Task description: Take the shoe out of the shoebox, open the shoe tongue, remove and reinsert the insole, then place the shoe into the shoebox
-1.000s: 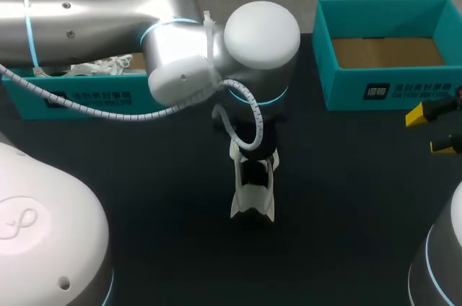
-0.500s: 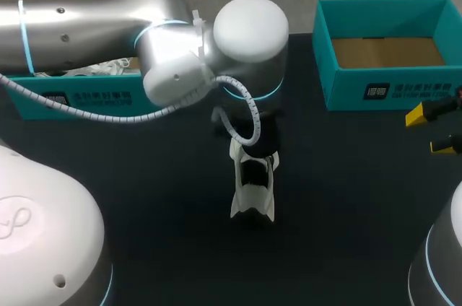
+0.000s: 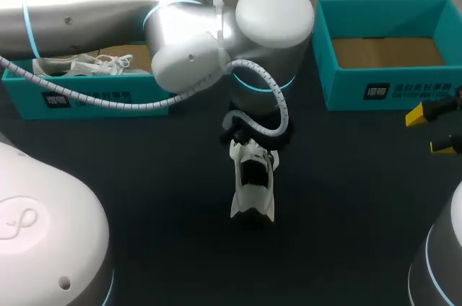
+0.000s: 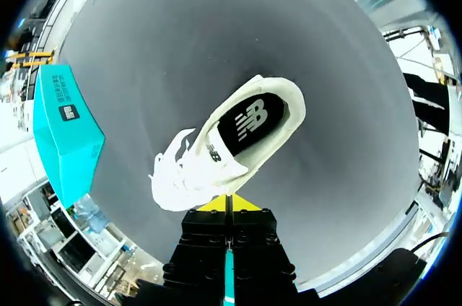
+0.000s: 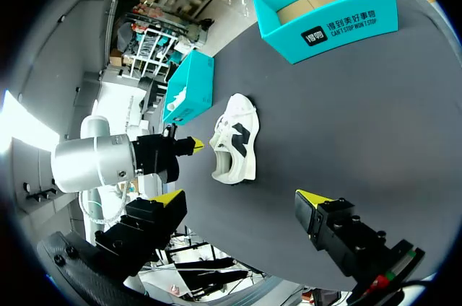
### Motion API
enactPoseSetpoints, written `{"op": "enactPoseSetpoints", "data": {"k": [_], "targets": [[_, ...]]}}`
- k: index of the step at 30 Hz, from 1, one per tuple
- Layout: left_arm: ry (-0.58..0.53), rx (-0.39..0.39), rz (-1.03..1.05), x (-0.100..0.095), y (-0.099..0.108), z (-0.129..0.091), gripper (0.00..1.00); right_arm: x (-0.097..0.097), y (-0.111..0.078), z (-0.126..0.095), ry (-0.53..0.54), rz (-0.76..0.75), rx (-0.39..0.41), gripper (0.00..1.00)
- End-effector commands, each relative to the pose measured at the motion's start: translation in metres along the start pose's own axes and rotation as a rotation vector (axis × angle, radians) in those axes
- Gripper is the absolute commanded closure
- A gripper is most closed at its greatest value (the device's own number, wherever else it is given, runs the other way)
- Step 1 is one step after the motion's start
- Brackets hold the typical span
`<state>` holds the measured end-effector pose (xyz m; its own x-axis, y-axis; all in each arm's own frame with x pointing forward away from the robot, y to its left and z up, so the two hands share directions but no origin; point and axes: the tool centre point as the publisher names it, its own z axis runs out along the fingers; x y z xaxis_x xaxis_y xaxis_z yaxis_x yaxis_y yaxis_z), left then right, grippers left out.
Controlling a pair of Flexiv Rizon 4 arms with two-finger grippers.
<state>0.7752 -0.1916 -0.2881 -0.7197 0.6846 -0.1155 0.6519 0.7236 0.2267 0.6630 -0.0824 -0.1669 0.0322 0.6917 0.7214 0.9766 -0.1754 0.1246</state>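
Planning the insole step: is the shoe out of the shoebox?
Out: the white sneaker stands upright on the table, black insole showing inside.

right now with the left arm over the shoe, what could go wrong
1. The left gripper is shut, by the lace end of the shoe; lowered like that, it would likely shove the shoe rather than grip anything.
2. The right gripper is open and far away, so nothing steadies the shoe; a pull might drag or tip it.
3. The left arm's cable loops low by the shoe and might snag.
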Motion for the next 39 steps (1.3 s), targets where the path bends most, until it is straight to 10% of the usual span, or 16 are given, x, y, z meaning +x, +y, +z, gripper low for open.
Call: {"op": "enactPoseSetpoints", "data": {"k": [1, 14, 16, 22, 39], "targets": [[0.174, 0.028, -0.557, -0.009, -0.007, -0.003, 1.0, 0.0, -0.01, -0.003, -0.003, 0.002, -0.045, 0.0], [0.177, 0.169, -0.943, 0.014, -0.038, -0.032, 1.0, 0.0, -0.01, -0.003, -0.003, 0.002, -0.045, 0.0], [0.182, 0.176, -0.938, 0.018, -0.043, -0.033, 0.59, 0.0, -0.01, -0.003, -0.003, 0.002, -0.045, 0.0], [0.188, 0.187, -0.918, 0.03, -0.051, -0.032, 0.33, 0.0, -0.01, -0.003, -0.003, 0.002, -0.045, 0.0], [0.184, 0.158, -0.8, 0.062, -0.084, 0.0, 0.51, 0.0, -0.01, -0.003, -0.003, 0.002, -0.045, 0.0]]}}
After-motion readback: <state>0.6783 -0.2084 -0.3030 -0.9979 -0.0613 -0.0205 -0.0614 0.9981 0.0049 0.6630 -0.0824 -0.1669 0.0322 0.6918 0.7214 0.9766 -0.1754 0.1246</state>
